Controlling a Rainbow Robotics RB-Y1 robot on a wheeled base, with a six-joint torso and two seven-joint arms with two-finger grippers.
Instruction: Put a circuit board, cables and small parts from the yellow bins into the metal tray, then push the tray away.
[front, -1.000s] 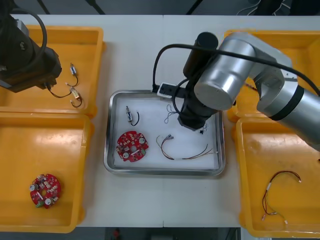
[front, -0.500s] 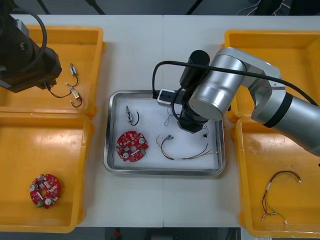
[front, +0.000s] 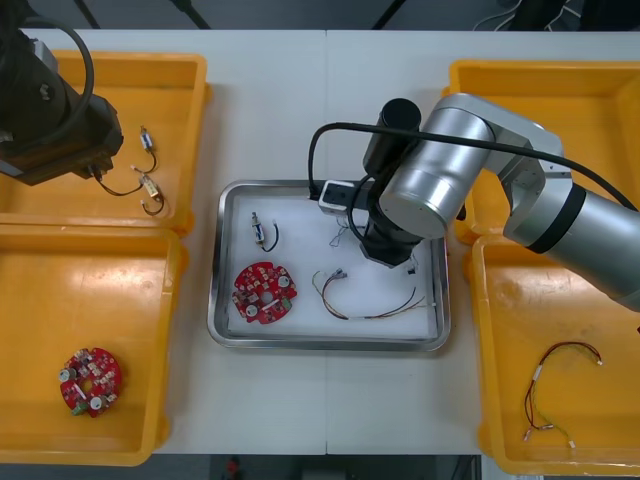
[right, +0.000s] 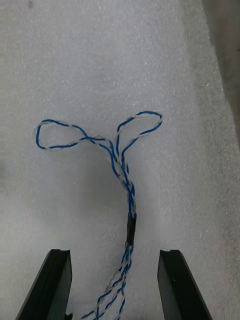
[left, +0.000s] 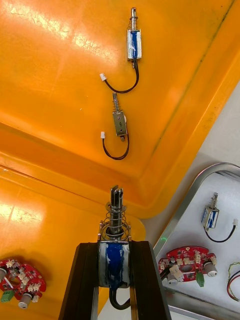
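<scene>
Since a second before, my right arm had drawn in and settled over the far right of the metal tray (front: 225, 335), while my left had stayed put. At 10 o'clock on the counter (front: 300, 110), my left tool (left: 114, 248) hung over the far-left yellow bin (left: 60, 80), clamped on a small metal part (left: 114, 262) with a blue body and a spring on top. Two similar parts (left: 133, 44) lay on the bin floor beyond it.

In the tray, a circuit board (front: 263, 293) sat at 7 o'clock, another small part (front: 261, 232) at 10 o'clock and a red and yellow cable (front: 372, 305) at 5 o'clock. My right tool (right: 114, 255) stood at 1 o'clock in the tray, fingers spread wide. The blue and white cable (right: 122, 165) lay on the white liner and ran back between them, pinched by neither.

I judged that cable still to be picked up, so the step was to close my right fingers on it. I could not tell where the cable's near end finished, since it ran off past my fingers, and from above my right wrist covered most of it.
</scene>
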